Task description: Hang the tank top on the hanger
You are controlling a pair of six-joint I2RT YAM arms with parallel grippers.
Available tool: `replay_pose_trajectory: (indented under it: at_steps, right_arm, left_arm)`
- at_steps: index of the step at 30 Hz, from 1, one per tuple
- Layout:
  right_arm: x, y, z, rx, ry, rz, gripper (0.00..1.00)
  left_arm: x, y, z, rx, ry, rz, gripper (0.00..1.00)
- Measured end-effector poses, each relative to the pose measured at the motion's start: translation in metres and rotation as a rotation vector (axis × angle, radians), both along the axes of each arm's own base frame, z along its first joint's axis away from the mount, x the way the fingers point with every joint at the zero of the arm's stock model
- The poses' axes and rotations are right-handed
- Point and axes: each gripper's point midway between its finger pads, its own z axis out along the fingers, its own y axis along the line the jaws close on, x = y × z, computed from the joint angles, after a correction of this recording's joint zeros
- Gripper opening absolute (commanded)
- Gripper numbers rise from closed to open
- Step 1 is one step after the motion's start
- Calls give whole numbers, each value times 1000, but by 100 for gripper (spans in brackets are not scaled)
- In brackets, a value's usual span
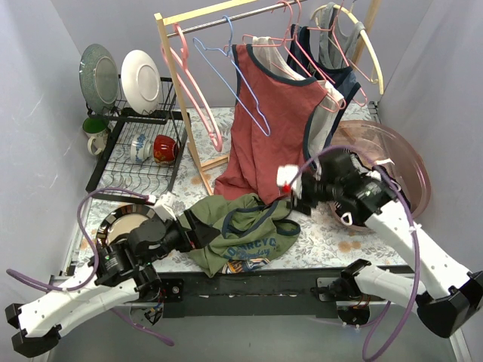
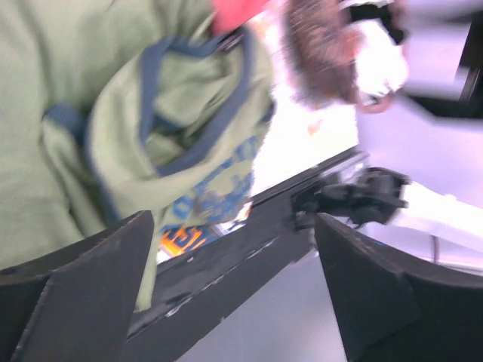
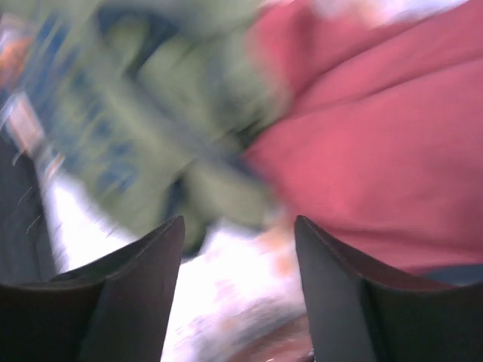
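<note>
Olive tank top [image 1: 241, 230], beside left pincer [image 2: 232, 226]

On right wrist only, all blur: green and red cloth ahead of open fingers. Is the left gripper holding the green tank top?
Observer: No. The left wrist view shows the left gripper open, with nothing between its fingers. The olive tank top lies just beyond them.
Operator: Where's the hanger?
Observer: The light-blue wire hanger hangs on the rack rail, left of the rust-red tank top. It is not taken down yet.
Operator: Is the green one flat?
Observer: No, it lies crumpled at the near edge of the table.
</note>
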Motion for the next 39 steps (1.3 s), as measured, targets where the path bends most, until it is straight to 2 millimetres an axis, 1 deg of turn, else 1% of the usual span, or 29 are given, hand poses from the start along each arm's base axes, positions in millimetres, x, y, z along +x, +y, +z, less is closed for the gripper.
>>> replay_pose_trajectory:
  at_steps: [3, 5, 7, 8, 11, 13, 16, 17, 19, 22, 23, 25, 26, 28, 29, 31, 32, 34, 35, 36, 39]
  right_arm:
    - [47, 26, 86, 183, -117, -116, 75]
    - [67, 37, 138, 303, -167, -192, 75]
    - [85, 45, 187, 433, -194, -288, 75]
    - [93, 48, 203, 484, -193, -330, 75]
    - [113, 56, 233, 605, -171, -428, 75]
    - [126, 63, 243, 665, -137, -480, 75]
    - [151, 76, 249, 731, -85, -558, 74]
    - [167, 83, 247, 756, -63, -601, 73]
    - [181, 90, 241, 766, -34, -638, 72]
    - [199, 100, 234, 781, -7, -673, 63]
    - [203, 102, 231, 784, -2, -680, 56]
    - [208, 106, 225, 780, 5, -691, 46]
    - [210, 108, 224, 781, 2, -692, 39]
    - [214, 113, 224, 782, -6, -683, 30]
    - [215, 116, 225, 784, -10, -677, 24]
    - [216, 121, 226, 788, -23, -663, 19]
    - [216, 123, 226, 787, -30, -654, 13]
    - [214, 128, 229, 788, -48, -633, 8]
    - [212, 130, 230, 786, -59, -624, 3]
    - [211, 132, 231, 783, -69, -616, 1]
    - [209, 136, 235, 774, -114, -597, 1]
  left_arm:
    - [2, 4, 33, -50, -90, 0, 94]
    - [4, 7, 51, -74, -137, 6, 95]
    - [6, 9, 60, -80, -166, 12, 95]
    - [7, 9, 60, -76, -172, 14, 95]
    - [8, 8, 56, -51, -171, 9, 95]
    - [10, 6, 52, -33, -164, 6, 95]
    - [11, 3, 46, -7, -152, 3, 96]
    - [12, 2, 42, 8, -146, 0, 96]
    - [13, 1, 40, 15, -142, -1, 96]
    - [13, 1, 37, 18, -139, -1, 96]
    - [13, 0, 36, 16, -140, -1, 96]
    - [14, 0, 35, 16, -140, -1, 97]
    - [14, 0, 34, 17, -139, -1, 97]
    - [14, 0, 33, 18, -138, -1, 96]
    - [14, 0, 33, 18, -138, -1, 96]
    - [14, 0, 33, 17, -138, -1, 97]
    - [14, 0, 33, 17, -138, -1, 97]
    - [14, 0, 33, 17, -139, -1, 97]
    - [14, 0, 33, 16, -139, -1, 97]
    - [14, 0, 33, 16, -139, -1, 97]
    - [13, 0, 34, 14, -141, 0, 97]
